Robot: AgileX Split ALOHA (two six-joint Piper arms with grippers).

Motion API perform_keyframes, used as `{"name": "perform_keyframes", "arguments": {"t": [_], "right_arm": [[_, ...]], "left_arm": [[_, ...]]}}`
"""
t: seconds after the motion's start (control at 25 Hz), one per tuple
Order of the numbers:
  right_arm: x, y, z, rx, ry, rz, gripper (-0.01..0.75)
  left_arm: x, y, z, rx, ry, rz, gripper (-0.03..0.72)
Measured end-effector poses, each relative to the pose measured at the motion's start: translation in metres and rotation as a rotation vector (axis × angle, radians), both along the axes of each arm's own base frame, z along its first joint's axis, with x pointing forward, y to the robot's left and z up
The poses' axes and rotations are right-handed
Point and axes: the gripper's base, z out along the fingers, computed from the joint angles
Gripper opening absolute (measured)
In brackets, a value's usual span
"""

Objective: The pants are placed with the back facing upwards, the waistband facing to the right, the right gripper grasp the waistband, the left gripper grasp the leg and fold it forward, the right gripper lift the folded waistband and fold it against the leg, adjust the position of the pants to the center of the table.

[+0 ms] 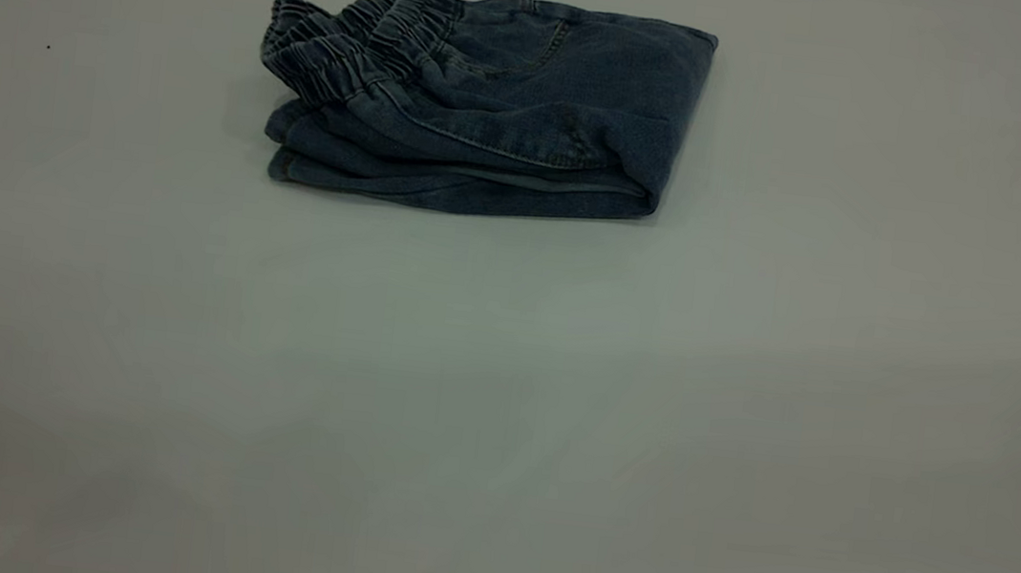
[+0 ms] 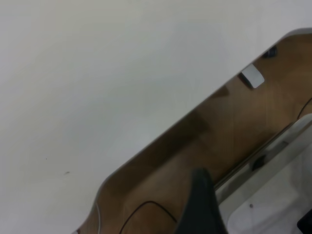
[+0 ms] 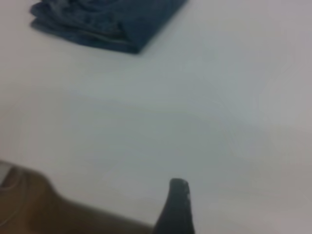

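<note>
Exterior view: the pants [image 1: 484,101] lie folded in a compact bundle on the table [image 1: 497,400], toward the far edge, with the gathered waistband [image 1: 345,47] at the left and the fold at the right. Bare tabletop spreads wide on every near side. Neither arm shows here.

Left wrist view: one dark finger of the left gripper [image 2: 202,207] hangs past the table's edge, over brown floor with a thin cable; its opening cannot be told.

Right wrist view: one finger of the right gripper [image 3: 176,207] sits near the table's edge, well apart from the pants [image 3: 105,19]; its opening cannot be told either.

Washed denim pants [image 1: 493,102], gathered elastic waistband; smooth matt table [image 1: 497,400].
</note>
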Motion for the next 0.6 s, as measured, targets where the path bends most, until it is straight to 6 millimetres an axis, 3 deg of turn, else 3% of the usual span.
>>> {"name": "perform_keyframes", "arguments": {"t": [0.6], "right_arm": [[0.0083, -0.0091, -0.0044, -0.039, -0.032, -0.100, 0.573]], "left_arm": [[0.0015, 0.0019, 0.0001, -0.006, 0.002, 0.047, 0.505]]}}
